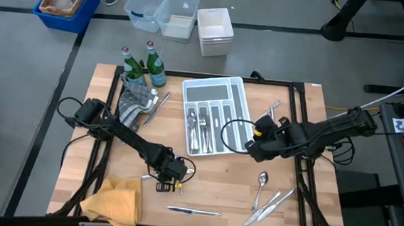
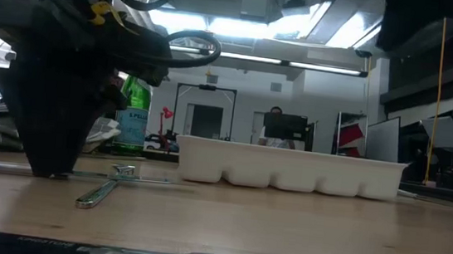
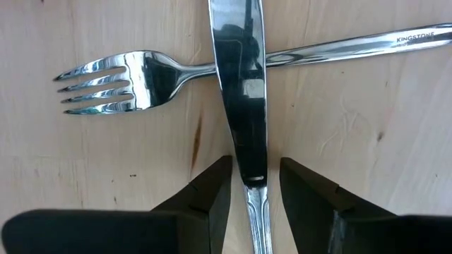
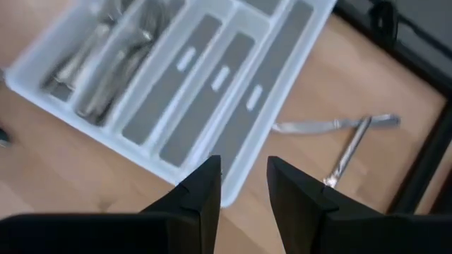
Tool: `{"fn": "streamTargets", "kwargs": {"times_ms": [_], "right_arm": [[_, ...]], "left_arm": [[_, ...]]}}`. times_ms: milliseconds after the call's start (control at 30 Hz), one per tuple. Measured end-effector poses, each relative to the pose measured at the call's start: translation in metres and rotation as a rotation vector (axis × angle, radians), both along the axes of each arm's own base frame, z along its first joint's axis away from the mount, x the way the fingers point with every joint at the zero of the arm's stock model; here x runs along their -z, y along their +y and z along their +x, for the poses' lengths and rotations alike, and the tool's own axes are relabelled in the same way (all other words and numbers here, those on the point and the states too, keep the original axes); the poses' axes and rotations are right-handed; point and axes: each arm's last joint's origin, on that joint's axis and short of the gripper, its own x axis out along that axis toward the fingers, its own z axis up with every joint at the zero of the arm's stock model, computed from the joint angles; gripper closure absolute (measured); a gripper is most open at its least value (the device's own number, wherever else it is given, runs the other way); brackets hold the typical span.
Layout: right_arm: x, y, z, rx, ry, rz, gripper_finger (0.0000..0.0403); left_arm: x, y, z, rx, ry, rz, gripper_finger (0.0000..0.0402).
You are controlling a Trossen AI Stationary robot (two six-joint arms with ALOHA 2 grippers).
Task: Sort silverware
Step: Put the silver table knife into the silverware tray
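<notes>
Two utensils are crossing under the left gripper (image 3: 253,204), well in front of the tray (image 1: 241,89): a knife (image 3: 240,99) lying over a fork (image 3: 134,79). Its fingers are standing apart, straddling the knife's handle without touching it. Closing there is risking a drag on the fork beneath, or a slip on slick metal. Some sorted silverware (image 1: 199,127) is already sitting in the tray's compartments. The right gripper (image 4: 244,185) is hanging parted and empty over the tray's near corner, with loose pieces (image 1: 267,199) waiting beyond.
</notes>
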Motion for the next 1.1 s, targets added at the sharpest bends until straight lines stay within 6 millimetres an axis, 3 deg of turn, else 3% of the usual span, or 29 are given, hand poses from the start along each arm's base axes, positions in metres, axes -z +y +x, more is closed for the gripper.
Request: {"fn": "streamTargets", "kwargs": {"times_ms": [767, 1100], "right_arm": [[0.036, 0.004, 0.005, 0.011, 0.003, 0.081, 0.0283], [0.039, 0.005, 0.007, 0.006, 0.001, 0.111, 0.0283]], "left_arm": [[-0.002, 0.001, -0.002, -0.002, 0.035, 0.011, 0.0288], [-0.001, 0.000, -0.001, -0.037, 0.034, 0.009, 0.0302]]}}
